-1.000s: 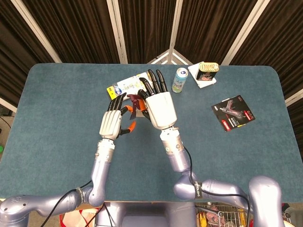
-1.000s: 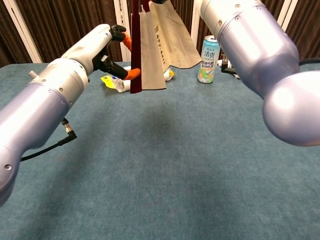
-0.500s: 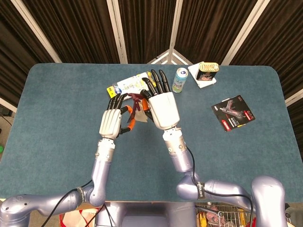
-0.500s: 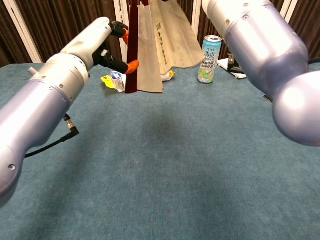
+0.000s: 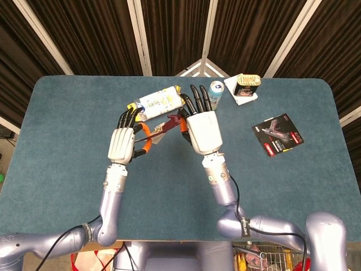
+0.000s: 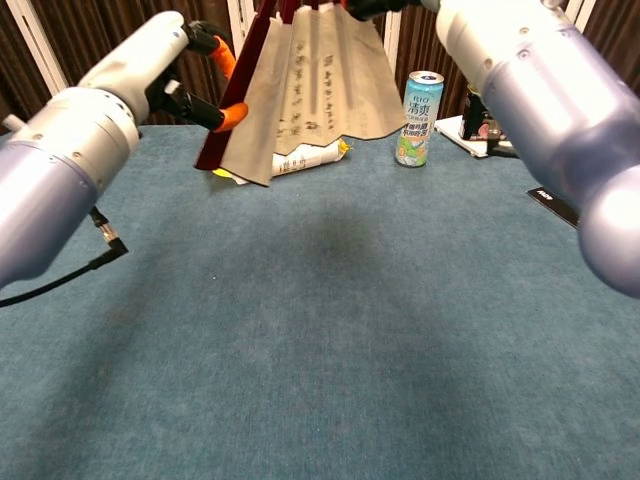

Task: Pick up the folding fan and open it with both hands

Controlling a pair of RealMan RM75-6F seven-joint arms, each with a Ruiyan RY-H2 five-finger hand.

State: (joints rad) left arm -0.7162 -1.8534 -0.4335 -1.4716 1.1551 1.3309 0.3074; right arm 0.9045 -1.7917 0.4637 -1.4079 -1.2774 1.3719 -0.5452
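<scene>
Overhead, the fan (image 6: 315, 80) hangs partly spread above the surface's (image 5: 67, 141) far middle, its left rib pinched by the left hand (image 5: 122, 142) and its right edge held by the right hand (image 5: 202, 129), with bare surface open near and left, and a can (image 6: 421, 118) just right.

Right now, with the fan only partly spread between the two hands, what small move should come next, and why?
Probably swing the left hand a little further out to the left, away from the right hand. The folding fan hangs off the table between them with its paper only partly unfolded; the dark red guard stick sits at the left hand, so pulling it sideways should spread the remaining pleats.
</scene>
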